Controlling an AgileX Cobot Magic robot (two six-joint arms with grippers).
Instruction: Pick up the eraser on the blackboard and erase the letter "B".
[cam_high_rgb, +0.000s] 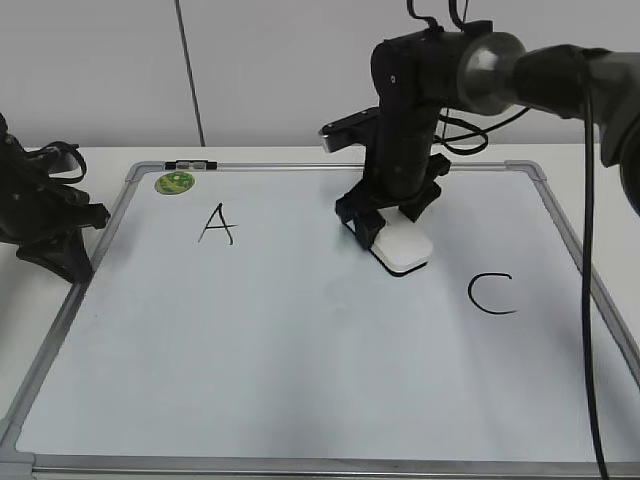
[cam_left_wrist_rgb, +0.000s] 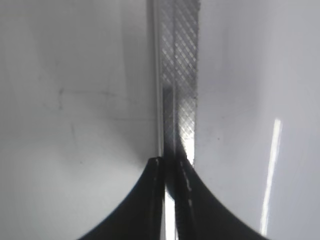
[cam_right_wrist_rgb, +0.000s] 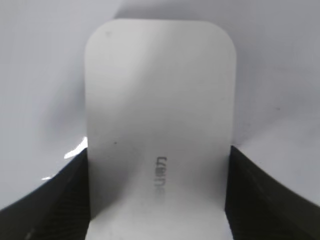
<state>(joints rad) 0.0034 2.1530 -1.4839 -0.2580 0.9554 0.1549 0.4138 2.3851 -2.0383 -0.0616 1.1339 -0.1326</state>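
Note:
The blackboard (cam_high_rgb: 300, 360) is a white board in a silver frame, lying flat. A black "A" (cam_high_rgb: 217, 224) and a black "C" (cam_high_rgb: 492, 294) are written on it. No letter "B" shows; the spot between them is covered by the eraser and the arm. My right gripper (cam_high_rgb: 385, 228) is shut on the eraser (cam_high_rgb: 404, 247), a white rounded block resting flat on the board. In the right wrist view the eraser (cam_right_wrist_rgb: 160, 115) sits between the two black fingers (cam_right_wrist_rgb: 157, 192), grey lettering up. My left gripper (cam_high_rgb: 68, 262) rests at the board's left edge, shut and empty (cam_left_wrist_rgb: 170, 162).
A round green magnet (cam_high_rgb: 174, 183) sits at the board's far left corner, next to a small clip on the frame (cam_high_rgb: 190, 163). The left wrist view shows the board's metal frame strip (cam_left_wrist_rgb: 177, 75) running straight ahead. A black cable (cam_high_rgb: 590, 300) hangs at the right.

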